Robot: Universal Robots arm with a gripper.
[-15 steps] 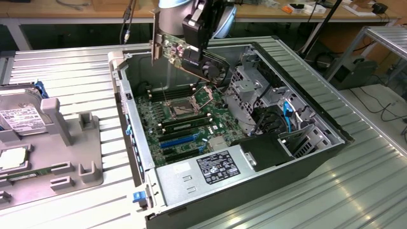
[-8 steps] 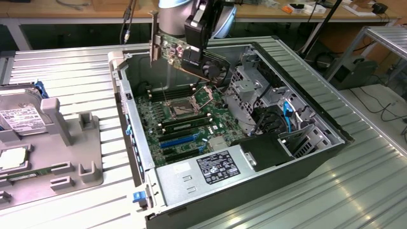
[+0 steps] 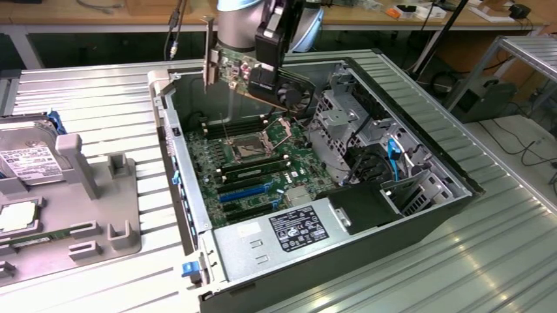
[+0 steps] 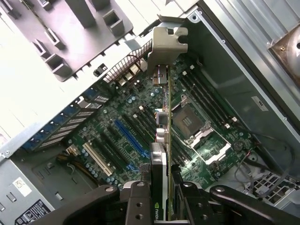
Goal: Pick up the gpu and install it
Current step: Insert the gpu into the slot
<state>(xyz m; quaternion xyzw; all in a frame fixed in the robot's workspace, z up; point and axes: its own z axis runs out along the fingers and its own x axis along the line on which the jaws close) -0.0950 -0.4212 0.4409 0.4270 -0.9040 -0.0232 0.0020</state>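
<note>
1. Gripper state: I read the gripper (image 3: pixel 271 65) as closed on the gpu (image 3: pixel 239 70). In the wrist view, its fingers (image 4: pixel 140 197) press against both faces of the card, which shows edge-on.
2. Card position: the gpu hangs in the air above the open computer case (image 3: pixel 418 130), over the motherboard (image 3: pixel 252 163) and clear of it. It is not seated in any slot.
3. Card attitude: the card is tilted. Its silver bracket (image 3: pixel 209 52) stands toward the exterior view's left, and its fan (image 3: pixel 293 96) end sits lower, toward the exterior view's right.
4. Beneath the card: the CPU socket (image 3: pixel 248 149) lies below it, with the blue expansion slot (image 3: pixel 246 191) further along the board.
5. Surroundings: a hard drive (image 3: pixel 26 160) rests on the grey fixture tray (image 3: pixel 104 215), well apart from the case.
</note>
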